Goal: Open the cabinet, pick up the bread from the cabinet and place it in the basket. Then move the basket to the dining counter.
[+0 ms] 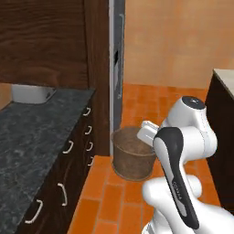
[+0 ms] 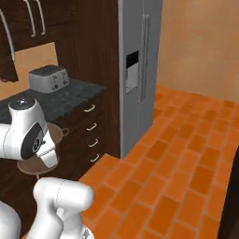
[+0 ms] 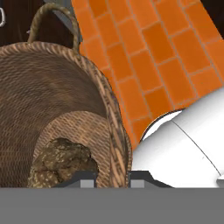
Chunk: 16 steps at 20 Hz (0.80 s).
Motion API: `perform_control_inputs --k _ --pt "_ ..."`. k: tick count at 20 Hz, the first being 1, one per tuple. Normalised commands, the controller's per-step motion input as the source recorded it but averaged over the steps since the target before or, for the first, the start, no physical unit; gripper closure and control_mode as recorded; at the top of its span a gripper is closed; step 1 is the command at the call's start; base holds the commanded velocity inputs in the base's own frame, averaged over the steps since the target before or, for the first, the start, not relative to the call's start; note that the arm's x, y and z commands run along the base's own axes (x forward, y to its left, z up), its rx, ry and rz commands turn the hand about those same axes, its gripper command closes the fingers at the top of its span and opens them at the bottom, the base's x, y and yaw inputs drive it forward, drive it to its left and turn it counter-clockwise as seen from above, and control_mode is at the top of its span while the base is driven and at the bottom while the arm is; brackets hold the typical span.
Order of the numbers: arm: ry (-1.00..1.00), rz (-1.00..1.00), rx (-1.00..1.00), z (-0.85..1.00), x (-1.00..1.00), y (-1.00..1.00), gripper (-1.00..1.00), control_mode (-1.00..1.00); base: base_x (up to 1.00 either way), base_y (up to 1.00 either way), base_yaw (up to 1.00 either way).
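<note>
One basket (image 3: 57, 100) is all we are carrying here: the round brown wicker one with its thick rim and small looped side handles, and it is hanging in the air at the end of our arm, above the orange brick floor (image 2: 182, 158). Looking along the hand, we are seeing our gripper (image 3: 112, 180) clamped on the rim, one dark fingertip sitting inside the wall and the other outside, the jaws nearly together with just the woven edge between them. Down in the basket, the bread (image 3: 63, 162) is lying on the bottom, a dark, seeded, lumpy loaf resting against the near wall.

From the left base camera, we are seeing the basket (image 1: 132, 153) hovering just beside the end of the low dark drawers (image 1: 77, 151) with their short silver handles, partly hidden behind our white forearm. From the right base camera, it is peeking out from behind our arm, in front of those drawers.

Further out, the black speckled worktop (image 1: 36, 132) is bearing a silver toaster (image 2: 49, 78), and a tall grey fridge (image 2: 140, 70) is standing past the dark wood panel. Over at the right edge of the left view, a corner of the beige dining counter (image 1: 225, 80) is showing, well apart from the basket.
</note>
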Motion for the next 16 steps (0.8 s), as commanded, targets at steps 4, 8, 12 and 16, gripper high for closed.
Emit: perform_control_inputs --k 4,8,12,16 --pt "0.0 0.0 0.0 0.0 0.0 0.0 1.0 1.0 0.0 0.12 -1.0" --pt "0.0 0.0 0.0 0.0 0.0 0.0 1.0 1.0 0.0 0.12 -1.0" --pt "0.0 0.0 0.0 0.0 0.0 0.0 1.0 1.0 0.18 0.21 -0.91" --pt "0.0 0.0 0.0 0.0 0.0 0.0 1.0 1.0 1.0 0.82 -0.53"
